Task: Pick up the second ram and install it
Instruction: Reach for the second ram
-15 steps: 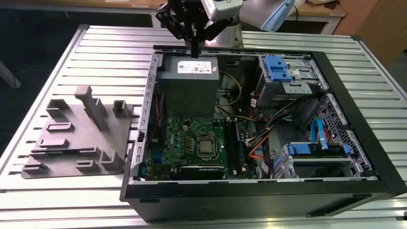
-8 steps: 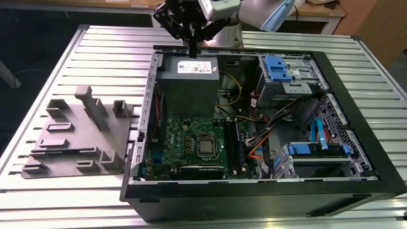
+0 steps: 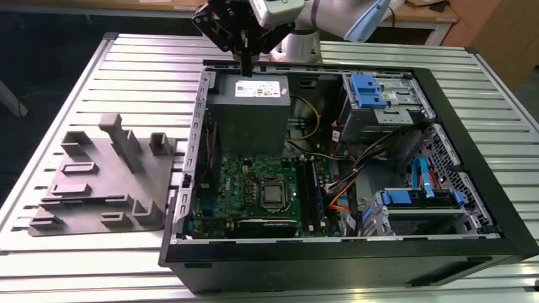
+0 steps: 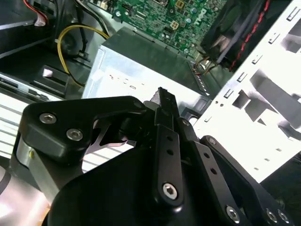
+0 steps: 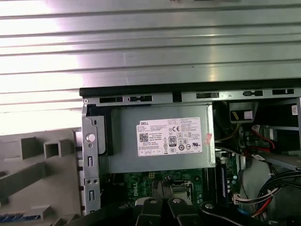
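**Hovering over the open computer with the claw pinched shut**

Hovering with the black claw [image 3: 247,72] at the top of the exterior view, a little left of the middle, right over the far edge of the grey power box [image 3: 248,120]. Pointing straight down, with both tips pressed together in one thin line. Gripping no part of the computer.

Showing the same pinched tips in both wrist views, with the power box and its white sticker [image 5: 169,136] below them in the first wrist view.

Looking down into the black computer case [image 3: 337,252], laid open on the silver slatted table [image 3: 143,57]. Holding the green board [image 3: 244,183] in its lower left part in the exterior view, with long black slot strips [image 3: 306,189] just to the right of that board. Running a yellow wire [image 3: 316,120] beside the power box.

Taking a thin blue strip for the second ram [image 5: 14,217], though too little of it shows to be sure. Lying in the grey holder [image 3: 101,183] on the table, on the exterior view's left, just beside the case and well apart from the claw.
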### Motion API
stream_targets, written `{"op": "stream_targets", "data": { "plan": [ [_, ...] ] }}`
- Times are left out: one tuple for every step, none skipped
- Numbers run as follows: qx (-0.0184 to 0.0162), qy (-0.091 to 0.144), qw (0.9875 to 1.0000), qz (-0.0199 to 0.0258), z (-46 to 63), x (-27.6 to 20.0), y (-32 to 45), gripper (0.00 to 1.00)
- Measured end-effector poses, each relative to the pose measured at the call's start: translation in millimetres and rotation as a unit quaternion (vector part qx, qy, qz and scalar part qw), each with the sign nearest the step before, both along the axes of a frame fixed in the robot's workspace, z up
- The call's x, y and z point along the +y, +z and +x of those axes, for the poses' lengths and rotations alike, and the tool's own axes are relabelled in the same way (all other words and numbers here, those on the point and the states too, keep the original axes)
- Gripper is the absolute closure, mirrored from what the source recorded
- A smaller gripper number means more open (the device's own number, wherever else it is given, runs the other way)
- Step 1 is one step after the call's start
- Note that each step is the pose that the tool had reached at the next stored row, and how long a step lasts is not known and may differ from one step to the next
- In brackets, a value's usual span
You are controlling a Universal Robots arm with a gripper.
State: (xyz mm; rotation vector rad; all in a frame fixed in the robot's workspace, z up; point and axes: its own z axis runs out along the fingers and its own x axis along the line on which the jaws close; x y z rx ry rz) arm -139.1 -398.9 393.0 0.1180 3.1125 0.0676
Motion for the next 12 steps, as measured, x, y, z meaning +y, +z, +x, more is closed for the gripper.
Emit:
{"op": "stream_targets", "data": {
  "plan": [
    [0.0000, 0.000, 1.0000, 0.0000, -2.4, 0.0, 0.0, 0.93],
    [0.0000, 0.000, 1.0000, 0.0000, -4.9, 0.0, 0.0, 0.93],
    [0.0000, 0.000, 1.0000, 0.0000, -7.3, 0.0, -0.1, 0.93],
    [0.0000, 0.000, 1.0000, 0.0000, -9.6, 0.0, -0.1, 0.93],
    [0.0000, 0.000, 1.0000, 0.0000, -11.2, 0.0, -0.2, 0.93],
    [0.0000, 0.000, 1.0000, 0.0000, -12.8, 0.0, -0.2, 0.93],
    [0.0000, 0.000, 1.0000, 0.0000, -14.5, 0.0, -0.2, 0.93],
    [0.0000, 0.000, 1.0000, 0.0000, -16.2, 0.0, -0.2, 0.93],
    [0.0000, 0.000, 1.0000, 0.0000, -18.0, 0.0, -0.3, 0.93],
    [0.0000, 0.000, 1.0000, 0.0000, -19.3, 0.0, -0.3, 0.93],
    [0.0000, 0.000, 1.0000, 0.0000, -20.6, 0.0, -0.4, 0.93],
    [0.0000, 0.000, 1.0000, 0.0000, -22.1, 0.0, -0.4, 0.93]
  ]
}}
